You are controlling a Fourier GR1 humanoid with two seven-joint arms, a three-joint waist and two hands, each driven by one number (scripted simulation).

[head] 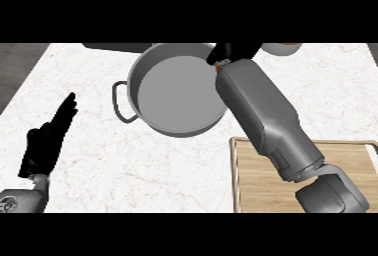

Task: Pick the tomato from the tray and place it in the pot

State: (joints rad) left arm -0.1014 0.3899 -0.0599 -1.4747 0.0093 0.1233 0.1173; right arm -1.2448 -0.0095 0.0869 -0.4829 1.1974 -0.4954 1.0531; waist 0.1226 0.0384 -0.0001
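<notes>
The right hand (236,51) is at the far end of its outstretched forearm, with its dark fingers curled inward. A small patch of orange-red just beneath them is all that shows of the tomato (217,67), so the hand appears to be closed round it and hiding most of it. Directly below and to the left of this hand lies the grey pot (177,97), tipped wide open to the view with nothing in its bottom. The hand sits over the pot's far-right rim, not its middle, probably because the arm comes in across that side. The wooden tray (273,185) lies well back from the hand, under the elbow, and its visible part is bare, which fits a fruit already lifted off it. The step in hand looks like the carry's end: moving slightly further left over the basin before letting go should keep the tomato from hitting the rim. Just right of the hand, a grey vessel (284,48) is cut off by the edge. The left hand (44,145) rests open, fingers straight, far off across the marble counter (111,165).
</notes>
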